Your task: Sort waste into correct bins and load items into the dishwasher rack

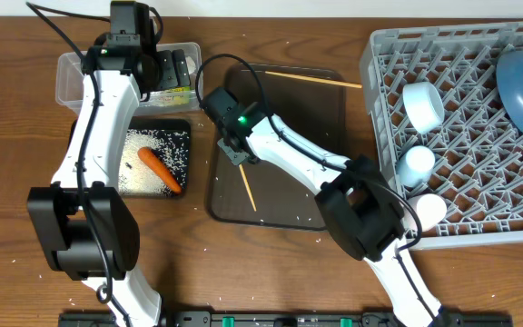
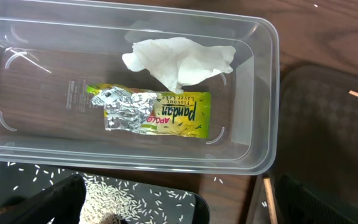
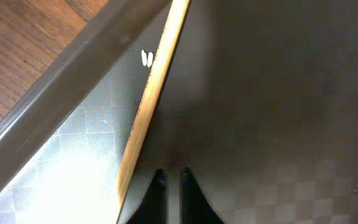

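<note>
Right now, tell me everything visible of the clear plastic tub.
The clear plastic tub is a see-through rectangular bin with rounded corners and a thick rim. It stands upright on the wooden table, one long side next to the black tray. On its floor lie a crumpled white tissue and a green-yellow foil wrapper, close together.

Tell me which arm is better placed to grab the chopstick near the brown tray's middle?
The right, probably: its end effector is down beside that chopstick on the brown tray, while the left end effector hangs over the clear tub.
</note>
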`<action>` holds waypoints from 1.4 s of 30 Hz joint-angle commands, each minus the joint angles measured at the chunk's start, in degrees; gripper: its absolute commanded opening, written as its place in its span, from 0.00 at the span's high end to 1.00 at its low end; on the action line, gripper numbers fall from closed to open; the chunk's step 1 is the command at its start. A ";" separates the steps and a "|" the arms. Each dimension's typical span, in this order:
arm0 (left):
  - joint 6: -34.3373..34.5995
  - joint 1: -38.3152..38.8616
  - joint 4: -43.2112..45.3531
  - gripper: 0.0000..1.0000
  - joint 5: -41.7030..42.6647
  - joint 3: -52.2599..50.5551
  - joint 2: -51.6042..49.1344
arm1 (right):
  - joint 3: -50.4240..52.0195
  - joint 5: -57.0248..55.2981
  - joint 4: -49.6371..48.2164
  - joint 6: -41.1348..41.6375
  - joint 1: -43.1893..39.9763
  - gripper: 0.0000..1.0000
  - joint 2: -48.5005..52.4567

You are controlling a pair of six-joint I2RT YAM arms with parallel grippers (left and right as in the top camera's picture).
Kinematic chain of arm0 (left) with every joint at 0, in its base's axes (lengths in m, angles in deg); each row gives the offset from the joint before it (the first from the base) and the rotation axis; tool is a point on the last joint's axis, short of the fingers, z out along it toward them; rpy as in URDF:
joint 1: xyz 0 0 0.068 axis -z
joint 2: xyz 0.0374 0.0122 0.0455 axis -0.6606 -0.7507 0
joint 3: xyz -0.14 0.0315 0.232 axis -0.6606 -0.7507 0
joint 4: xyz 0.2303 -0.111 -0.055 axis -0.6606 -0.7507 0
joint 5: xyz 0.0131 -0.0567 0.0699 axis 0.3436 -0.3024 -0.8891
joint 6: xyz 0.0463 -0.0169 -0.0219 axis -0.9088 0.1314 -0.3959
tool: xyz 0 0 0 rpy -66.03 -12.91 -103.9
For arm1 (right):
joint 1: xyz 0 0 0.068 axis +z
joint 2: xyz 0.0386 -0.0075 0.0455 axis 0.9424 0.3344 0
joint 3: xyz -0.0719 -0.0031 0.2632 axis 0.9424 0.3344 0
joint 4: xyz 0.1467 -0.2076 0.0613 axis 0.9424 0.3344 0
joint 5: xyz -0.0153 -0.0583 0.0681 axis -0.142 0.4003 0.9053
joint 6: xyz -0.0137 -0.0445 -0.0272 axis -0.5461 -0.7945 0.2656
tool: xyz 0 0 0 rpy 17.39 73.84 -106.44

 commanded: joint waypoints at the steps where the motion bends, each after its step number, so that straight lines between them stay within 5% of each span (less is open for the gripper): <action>1: 0.28 0.07 -0.15 0.02 -0.04 -0.04 0.39 | -0.22 -0.13 -0.11 -0.66 0.15 0.76 0.68; 5: 0.28 0.07 -0.15 0.02 -0.04 -0.04 0.39 | -2.32 4.48 0.59 -0.94 0.04 0.51 0.42; 15: 0.28 0.07 -0.15 0.02 -0.04 -0.04 0.39 | -3.80 13.53 0.68 1.68 0.11 0.48 0.44; 24: 0.28 0.07 -0.15 0.02 -0.04 -0.04 0.39 | -3.10 13.14 -0.50 10.60 -0.52 0.62 5.22; 32: 0.28 0.07 -0.15 0.02 -0.04 -0.04 0.39 | -3.10 12.15 -0.17 13.88 -1.03 0.99 5.55; 42: 0.28 0.07 -0.15 0.02 -0.04 -0.04 0.39 | -9.40 12.44 6.95 11.87 -3.41 0.99 5.38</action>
